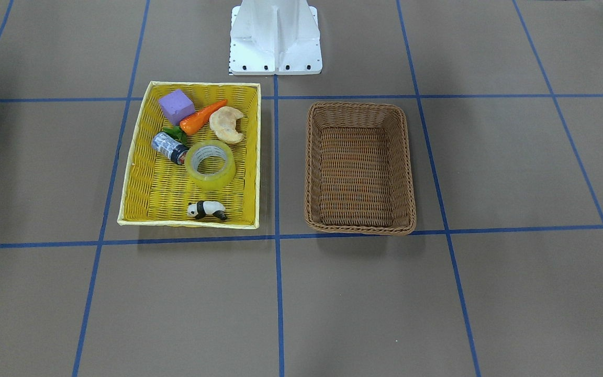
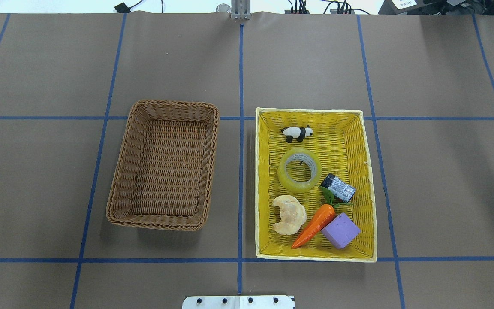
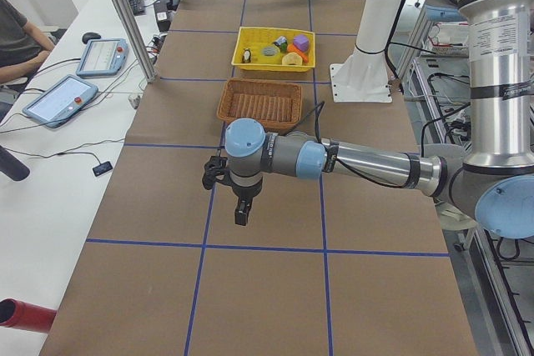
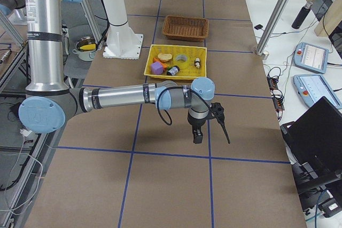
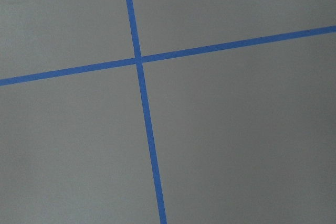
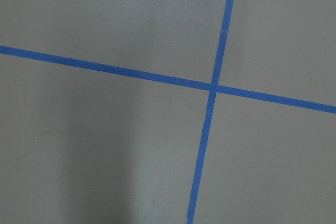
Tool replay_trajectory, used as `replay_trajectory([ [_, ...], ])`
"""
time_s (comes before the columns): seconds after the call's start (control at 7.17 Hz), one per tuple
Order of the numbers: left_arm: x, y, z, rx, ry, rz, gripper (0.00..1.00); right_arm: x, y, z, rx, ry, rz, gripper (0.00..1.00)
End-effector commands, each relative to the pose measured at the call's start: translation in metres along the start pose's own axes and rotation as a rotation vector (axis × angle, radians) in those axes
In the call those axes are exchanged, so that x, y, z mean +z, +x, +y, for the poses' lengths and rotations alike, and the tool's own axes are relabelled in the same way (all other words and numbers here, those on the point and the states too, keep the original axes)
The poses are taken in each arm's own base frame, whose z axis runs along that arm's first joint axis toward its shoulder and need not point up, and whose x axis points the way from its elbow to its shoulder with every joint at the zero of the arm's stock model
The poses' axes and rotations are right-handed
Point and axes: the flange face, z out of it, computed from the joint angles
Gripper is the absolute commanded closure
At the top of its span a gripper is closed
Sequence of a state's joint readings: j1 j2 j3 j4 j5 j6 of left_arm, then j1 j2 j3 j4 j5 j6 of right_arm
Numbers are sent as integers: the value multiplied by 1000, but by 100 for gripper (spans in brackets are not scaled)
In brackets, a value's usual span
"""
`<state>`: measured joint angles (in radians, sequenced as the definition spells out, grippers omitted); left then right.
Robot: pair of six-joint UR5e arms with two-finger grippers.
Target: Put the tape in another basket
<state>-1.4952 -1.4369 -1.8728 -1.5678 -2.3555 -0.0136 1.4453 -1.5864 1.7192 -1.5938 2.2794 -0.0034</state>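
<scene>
You see the wide roll of translucent yellowish packing tape [image 2: 298,186] lying flat in the bright yellow woven tray [image 2: 311,110], between a small black-and-white panda figure [image 2: 297,133] and a pale croissant [image 2: 289,214]. The brown wicker basket [image 2: 174,103] stands just beside the tray. The left gripper [image 3: 241,213] and the right gripper [image 4: 197,136] hang over bare table at opposite ends. You cannot tell whether their jaws are spread or pressed together.

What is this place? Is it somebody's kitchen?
No, it is probably a robot lab. There is a big robot arm, a table marked with blue tape lines, and control tablets beside it.
</scene>
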Motion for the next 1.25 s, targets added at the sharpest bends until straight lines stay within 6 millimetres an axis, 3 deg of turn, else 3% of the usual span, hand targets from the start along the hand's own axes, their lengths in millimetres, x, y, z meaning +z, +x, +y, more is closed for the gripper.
replay_trajectory([
  [0.0,-6,6,0,6,13,-4,2,-2,-4,-1,-8,4,-2,0],
  [0.28,-7,8,-2,12,16,0,2,-6,-11,-3,-26,13,-7,0],
  [1.12,-3,5,-1,1,8,4,2,12,-39,-12,-75,-21,-11,0],
])
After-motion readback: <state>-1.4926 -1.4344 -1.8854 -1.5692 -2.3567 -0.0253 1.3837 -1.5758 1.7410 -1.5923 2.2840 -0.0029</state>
